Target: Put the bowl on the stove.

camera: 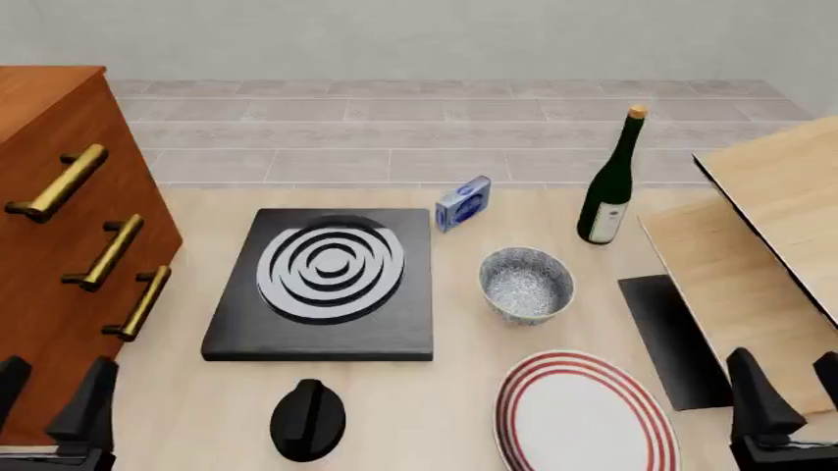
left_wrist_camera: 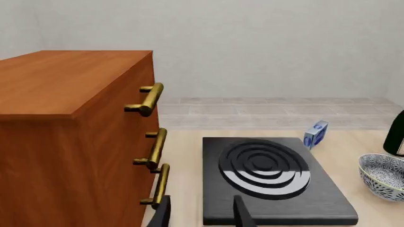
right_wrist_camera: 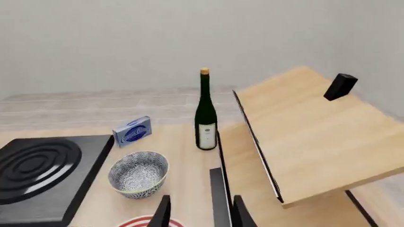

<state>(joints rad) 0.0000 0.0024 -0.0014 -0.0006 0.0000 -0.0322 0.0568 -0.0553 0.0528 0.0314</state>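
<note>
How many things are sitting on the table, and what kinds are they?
Stove: 1
Bowl: 1
Striped plate: 1
Wine bottle: 1
Black knob: 1
Small blue box: 1
Total: 6

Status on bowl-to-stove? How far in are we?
Nothing looks done: the bowl sits on the table to the right of the stove, apart from it. Nothing is in hand: both the left pincer and right pincer are open at the near edge. Left: grasp the bowl, lift it, set it on the burner rings.
</note>
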